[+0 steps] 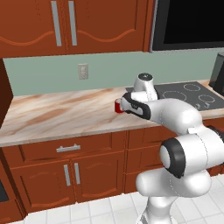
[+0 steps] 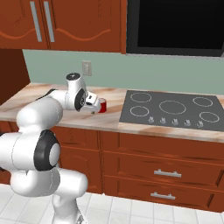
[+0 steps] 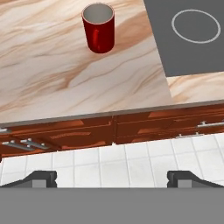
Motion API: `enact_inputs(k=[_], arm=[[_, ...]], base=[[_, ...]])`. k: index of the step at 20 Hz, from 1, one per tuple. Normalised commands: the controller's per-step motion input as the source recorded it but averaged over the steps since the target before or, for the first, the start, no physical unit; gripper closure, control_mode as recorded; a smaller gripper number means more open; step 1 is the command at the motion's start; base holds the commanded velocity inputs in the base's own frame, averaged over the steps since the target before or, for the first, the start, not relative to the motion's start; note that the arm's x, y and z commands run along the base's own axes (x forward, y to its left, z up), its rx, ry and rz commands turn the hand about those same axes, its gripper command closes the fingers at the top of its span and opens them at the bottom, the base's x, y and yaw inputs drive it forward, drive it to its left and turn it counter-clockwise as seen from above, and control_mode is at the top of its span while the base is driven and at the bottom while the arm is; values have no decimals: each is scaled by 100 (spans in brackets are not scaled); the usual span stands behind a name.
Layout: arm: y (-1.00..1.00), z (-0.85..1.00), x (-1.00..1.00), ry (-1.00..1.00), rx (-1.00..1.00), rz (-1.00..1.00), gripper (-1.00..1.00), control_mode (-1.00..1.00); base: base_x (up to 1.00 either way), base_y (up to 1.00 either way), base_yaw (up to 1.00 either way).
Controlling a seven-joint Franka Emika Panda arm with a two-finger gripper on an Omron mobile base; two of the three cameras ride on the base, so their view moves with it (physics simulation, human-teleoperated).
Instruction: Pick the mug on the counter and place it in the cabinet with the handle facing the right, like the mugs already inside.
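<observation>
Mug (image 1: 117, 106) shows in the left base view as a red sliver on the counter (image 1: 57, 116), mostly hidden behind the arm's wrist; a wall outlet (image 1: 83, 71) sits above. In the right base view, the mug (image 2: 102, 105) stands upright just left of the cooktop (image 2: 175, 110), with the hand right beside it. From the hand view, the mug's (image 3: 99, 28) pale interior is visible, its handle facing the camera, and the gripper (image 3: 112, 178) fingers (image 3: 41, 177) are spread wide, holding nothing, over the floor tiles (image 3: 131, 162).
</observation>
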Motion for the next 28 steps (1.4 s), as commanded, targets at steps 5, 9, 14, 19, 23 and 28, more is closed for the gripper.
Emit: enact_inputs(k=[5,9,14,19,23,28], arm=[[0,-7,18,0,0,0,-100,-100],[0,0,20,0,0,0,-100,-100],[1,0,20,0,0,0,-100,-100],[6,-5,13,0,0,0,-100,-100],[8,-7,8,0,0,0,-100,-100],[2,-7,9,0,0,0,-100,-100]], base=[[0,0,0],[0,0,0],[0,0,0],[0,0,0],[0,0,0],[0,0,0]])
